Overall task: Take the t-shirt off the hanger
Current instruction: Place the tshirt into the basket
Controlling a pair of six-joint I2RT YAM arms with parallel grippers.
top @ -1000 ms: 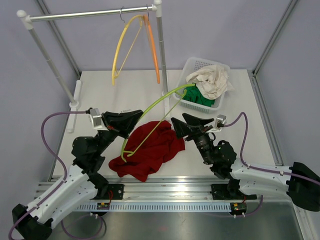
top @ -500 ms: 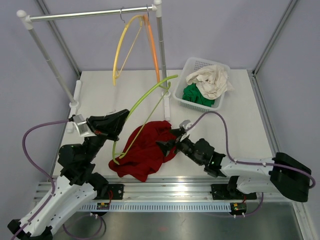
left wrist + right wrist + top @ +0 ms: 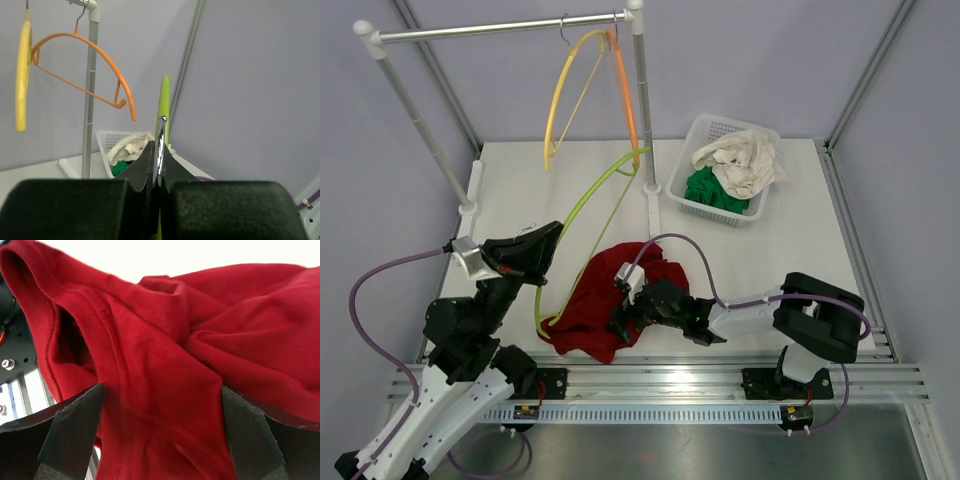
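The left gripper (image 3: 545,240) pinches the metal hook (image 3: 161,142) of the lime-green plastic hanger (image 3: 164,97), held tilted above the white table (image 3: 520,190). The right gripper (image 3: 620,322), jaws spread wide, straddles the crumpled red t-shirt (image 3: 605,292) lying on the table's near side

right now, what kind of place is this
Probably a robot lab cell staged for laundry handling: a small clothes rail with hangers, a white basket of clothes, and plain grey walls round a framed table.

Bright even light, soft shadows, wrist views blurred up close
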